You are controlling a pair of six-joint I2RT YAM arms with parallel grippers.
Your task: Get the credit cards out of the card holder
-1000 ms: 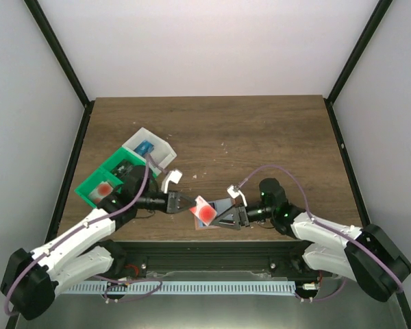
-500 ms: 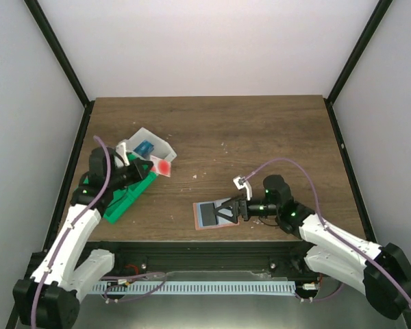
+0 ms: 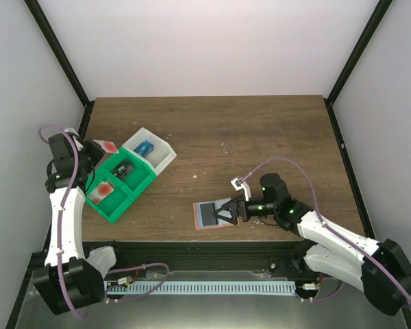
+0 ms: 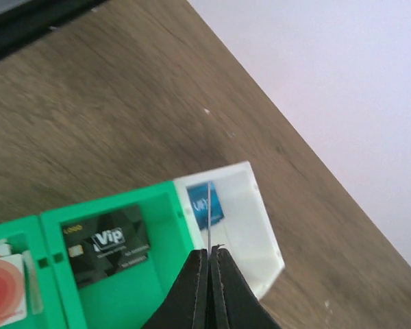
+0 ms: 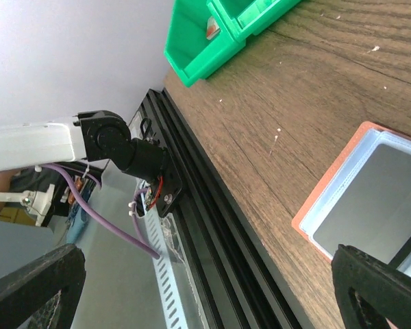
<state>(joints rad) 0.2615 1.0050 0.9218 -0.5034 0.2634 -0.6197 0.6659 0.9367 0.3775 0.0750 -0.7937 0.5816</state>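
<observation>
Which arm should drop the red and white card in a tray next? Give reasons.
Left. The left gripper is shut on the red and white card close to the green tray; the right gripper stands open over the card holder, across the table.

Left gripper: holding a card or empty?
Holding. The left gripper is shut on a red and white card, seen edge-on in the wrist view and at its tip from above.

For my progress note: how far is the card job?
Done: dark card and red-white card in the green tray, blue card in the white tray. In hand: left pincer grips another red-white card. Left: set it down; right pincer open over the card holder, contents unclear.
</observation>
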